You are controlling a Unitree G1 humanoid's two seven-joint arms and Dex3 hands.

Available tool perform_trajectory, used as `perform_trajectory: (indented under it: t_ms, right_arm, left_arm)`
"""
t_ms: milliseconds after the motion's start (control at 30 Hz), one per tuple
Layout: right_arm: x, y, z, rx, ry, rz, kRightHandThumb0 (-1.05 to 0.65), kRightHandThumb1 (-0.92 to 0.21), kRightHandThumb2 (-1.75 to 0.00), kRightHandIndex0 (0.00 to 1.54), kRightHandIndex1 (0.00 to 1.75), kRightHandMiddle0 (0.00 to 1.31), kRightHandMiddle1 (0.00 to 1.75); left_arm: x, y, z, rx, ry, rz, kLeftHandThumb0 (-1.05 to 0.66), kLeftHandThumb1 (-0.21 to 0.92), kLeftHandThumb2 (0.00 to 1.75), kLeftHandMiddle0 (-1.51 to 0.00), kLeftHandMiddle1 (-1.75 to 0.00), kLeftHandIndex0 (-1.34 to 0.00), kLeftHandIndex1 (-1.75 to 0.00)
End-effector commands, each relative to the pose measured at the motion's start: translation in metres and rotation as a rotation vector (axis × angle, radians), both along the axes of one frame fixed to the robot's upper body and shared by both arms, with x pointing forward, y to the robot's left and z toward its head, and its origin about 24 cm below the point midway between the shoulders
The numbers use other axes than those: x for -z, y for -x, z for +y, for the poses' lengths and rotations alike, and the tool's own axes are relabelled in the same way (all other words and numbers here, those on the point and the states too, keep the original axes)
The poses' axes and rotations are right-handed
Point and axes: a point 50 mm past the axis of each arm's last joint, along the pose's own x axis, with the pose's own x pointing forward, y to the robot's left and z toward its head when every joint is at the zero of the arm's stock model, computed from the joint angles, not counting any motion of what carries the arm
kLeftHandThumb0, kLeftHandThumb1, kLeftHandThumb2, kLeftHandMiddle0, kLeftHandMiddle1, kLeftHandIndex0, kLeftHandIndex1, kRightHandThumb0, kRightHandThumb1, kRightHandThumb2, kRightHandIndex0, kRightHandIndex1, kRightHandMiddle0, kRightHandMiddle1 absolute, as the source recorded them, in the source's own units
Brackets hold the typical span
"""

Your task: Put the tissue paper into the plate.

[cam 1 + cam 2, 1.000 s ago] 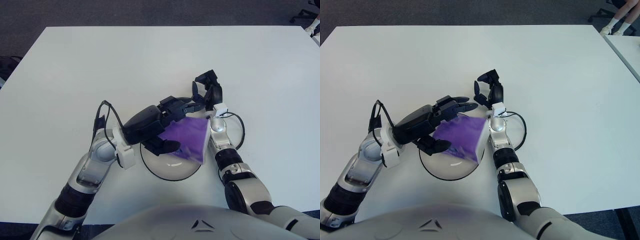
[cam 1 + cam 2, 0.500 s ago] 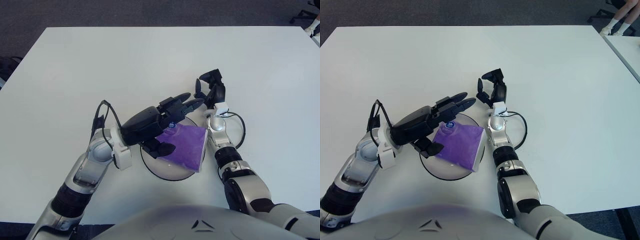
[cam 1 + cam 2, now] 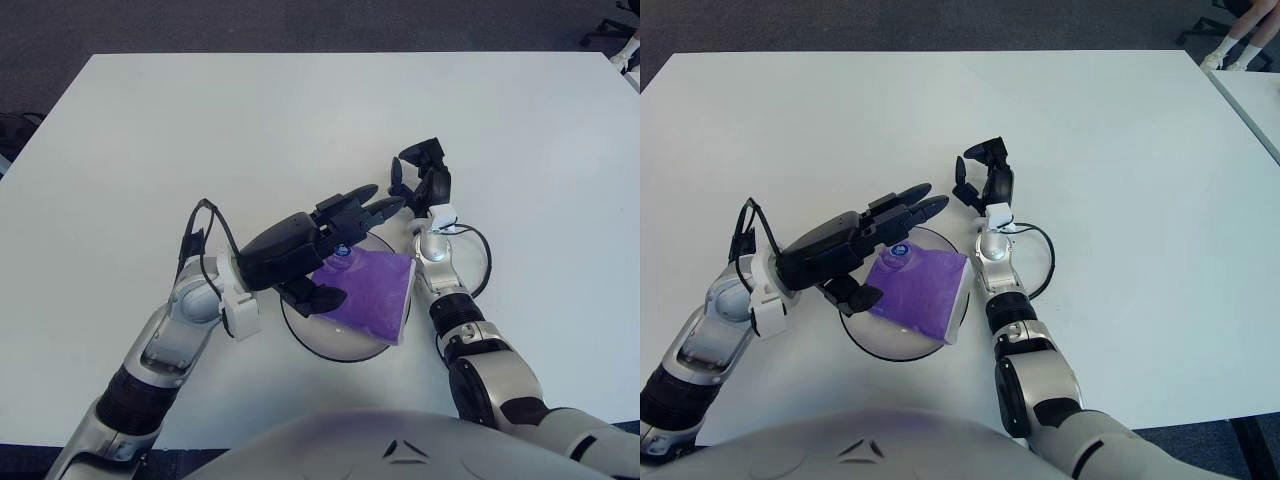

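Left eye view: a round white plate [image 3: 300, 335] sits on the white table [image 3: 200, 130], close to the robot's near edge. Inside the plate lies the tissue paper [image 3: 368, 294], a flat, squarish purple pack with a soft plastic-looking wrap. Its right side shows a pale, whitish edge, and that side reaches to the plate's right rim or slightly over it. A small round blue-and-white mark shows near the pack's far left corner. The pack lies flat, slightly turned relative to the table's edges.

Plate surface looks smooth and glossy, shallow, with a thin dark outline at the rim. Table top is matte white, plain, with dark carpet beyond its far edge.

Left hand [image 3: 300, 255]: dark, hovering over the plate's left half, fingers spread and stretched toward the far right, thumb hanging down beside the pack's left edge. Nothing is held; whether the thumb touches the pack I cannot tell. A black cable loops from the silver and white forearm behind the wrist.

Right hand [image 3: 422, 180]: dark, raised just beyond the plate's far right side, fingers loosely curled upward with gaps between them, holding nothing. Its white wrist section stands just beside the pack's right corner, apart from it. A black cable loops on the table next to that wrist.
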Motion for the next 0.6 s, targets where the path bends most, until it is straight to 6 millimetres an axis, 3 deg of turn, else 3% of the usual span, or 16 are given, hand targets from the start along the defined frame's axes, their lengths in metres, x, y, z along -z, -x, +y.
perform_trajectory:
  t_ms: [0, 167, 300, 367, 467, 533, 567]
  right_arm:
    - [0.089, 0.054, -0.024, 0.017, 0.106, 0.343, -0.39, -0.66, -0.89, 0.65, 1.34, 0.35, 1.75]
    - [0.090, 0.054, -0.026, 0.013, 0.111, 0.345, -0.40, -0.62, -0.94, 0.68, 1.36, 0.38, 1.75]
    - [0.092, 0.055, -0.026, 0.025, 0.094, 0.353, -0.40, -0.61, -0.95, 0.66, 1.35, 0.38, 1.75]
    - [0.090, 0.055, -0.024, 0.035, 0.087, 0.343, -0.40, -0.61, -0.95, 0.65, 1.35, 0.39, 1.75]
    - [0.085, 0.056, -0.021, 0.049, 0.083, 0.318, -0.40, -0.61, -0.95, 0.64, 1.34, 0.39, 1.75]
    - [0.084, 0.056, -0.020, 0.051, 0.080, 0.319, -0.39, -0.64, -0.92, 0.62, 1.34, 0.37, 1.75]
    - [0.085, 0.056, -0.020, 0.050, 0.077, 0.326, -0.39, -0.65, -0.90, 0.61, 1.34, 0.36, 1.75]
  left_arm:
    - [-0.002, 0.003, 0.003, 0.003, -0.009, -0.007, -1.05, 0.92, 1.05, 0.00, 0.00, 0.00, 0.00]
    - [-0.001, 0.001, 0.006, -0.060, 0.014, -0.008, -1.05, 0.92, 1.04, 0.00, 0.00, 0.00, 0.00]
    - [0.001, 0.000, 0.012, -0.211, 0.167, -0.035, -0.98, 0.92, 1.01, -0.04, -0.02, -0.01, -0.01]
    - [0.002, -0.001, 0.014, -0.274, 0.266, -0.031, -0.89, 0.92, 0.95, -0.02, -0.29, 0.00, -0.11]
    - [0.005, -0.004, 0.017, -0.357, 0.405, -0.022, -0.77, 0.92, 0.86, -0.05, -0.96, 0.00, -0.73]
    - [0.004, -0.008, 0.019, -0.446, 0.523, -0.053, -0.65, 0.81, 0.99, -0.11, -1.24, 0.00, -1.15]
    - [0.004, -0.010, 0.020, -0.491, 0.579, -0.075, -0.42, 0.75, 0.96, -0.21, -1.41, -0.05, -1.37]
